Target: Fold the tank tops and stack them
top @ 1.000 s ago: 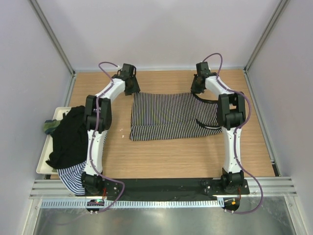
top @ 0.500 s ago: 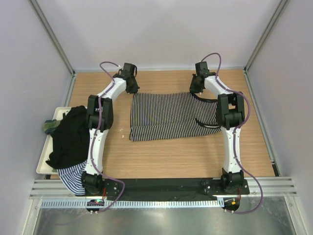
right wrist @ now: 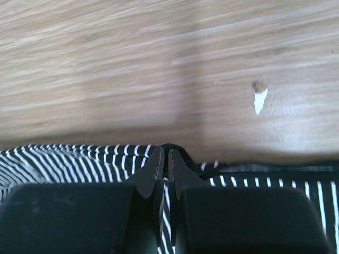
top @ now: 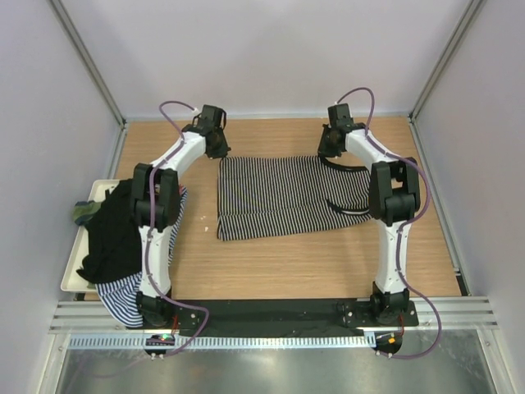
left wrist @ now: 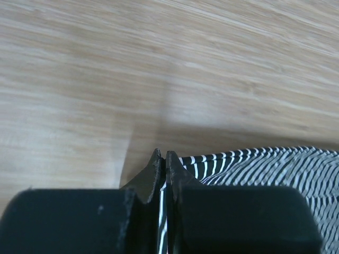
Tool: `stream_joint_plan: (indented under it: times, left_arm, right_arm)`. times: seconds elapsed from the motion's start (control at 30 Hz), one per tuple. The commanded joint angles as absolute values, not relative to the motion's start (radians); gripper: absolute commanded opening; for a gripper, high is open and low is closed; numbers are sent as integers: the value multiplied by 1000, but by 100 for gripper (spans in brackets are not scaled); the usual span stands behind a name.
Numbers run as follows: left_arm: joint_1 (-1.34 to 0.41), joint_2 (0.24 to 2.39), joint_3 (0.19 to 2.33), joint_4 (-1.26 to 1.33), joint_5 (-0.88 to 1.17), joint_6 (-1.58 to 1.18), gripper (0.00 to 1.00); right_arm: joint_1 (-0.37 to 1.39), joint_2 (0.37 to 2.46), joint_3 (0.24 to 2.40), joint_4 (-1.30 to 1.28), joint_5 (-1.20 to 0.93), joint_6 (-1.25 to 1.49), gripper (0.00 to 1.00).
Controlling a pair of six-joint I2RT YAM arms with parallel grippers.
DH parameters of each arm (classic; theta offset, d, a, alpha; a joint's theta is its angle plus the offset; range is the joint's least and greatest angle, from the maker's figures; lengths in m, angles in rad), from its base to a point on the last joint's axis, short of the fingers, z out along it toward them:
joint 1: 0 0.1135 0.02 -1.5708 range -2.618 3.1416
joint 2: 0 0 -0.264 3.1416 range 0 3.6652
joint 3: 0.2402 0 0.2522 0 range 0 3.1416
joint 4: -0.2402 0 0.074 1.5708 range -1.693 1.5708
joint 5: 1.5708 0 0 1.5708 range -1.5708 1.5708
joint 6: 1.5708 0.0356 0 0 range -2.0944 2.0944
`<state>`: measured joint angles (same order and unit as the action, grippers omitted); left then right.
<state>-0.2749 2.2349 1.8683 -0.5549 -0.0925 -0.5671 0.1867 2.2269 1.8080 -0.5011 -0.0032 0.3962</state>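
Two points gripped: left gripper [left wrist: 163, 159] clamps the striped tank top [top: 279, 197] at its far-left corner, right gripper [right wrist: 164, 156] clamps its far edge at the underarm. Left elbow now nearer tray [top: 72, 275] than a second ago.

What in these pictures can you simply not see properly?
- Overhead view: how many tops lie on the white tray; the black top and the left arm cover the ones beneath.
- Overhead view: the gripped points of the striped tank top, under both wrists.
- Wrist views: how much cloth the jaws pinch; their own black bodies block it.
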Motion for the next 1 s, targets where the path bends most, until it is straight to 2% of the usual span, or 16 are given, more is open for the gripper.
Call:
stream_joint_plan:
  times: [0.0,0.5,0.97]
  left_arm:
    - [-299,2094,1809,-502,-130,-543,0]
    - [-327,1858,1418,-382,-183,-552,0]
    - [-397,1723,1267,-368,-228,-548,0]
  right_arm:
    - [201,2086,1747,-446,29,402,1]
    - [206,1862,1431,-368,61,437,1]
    - [209,1766,1296,-351,83,443,1]
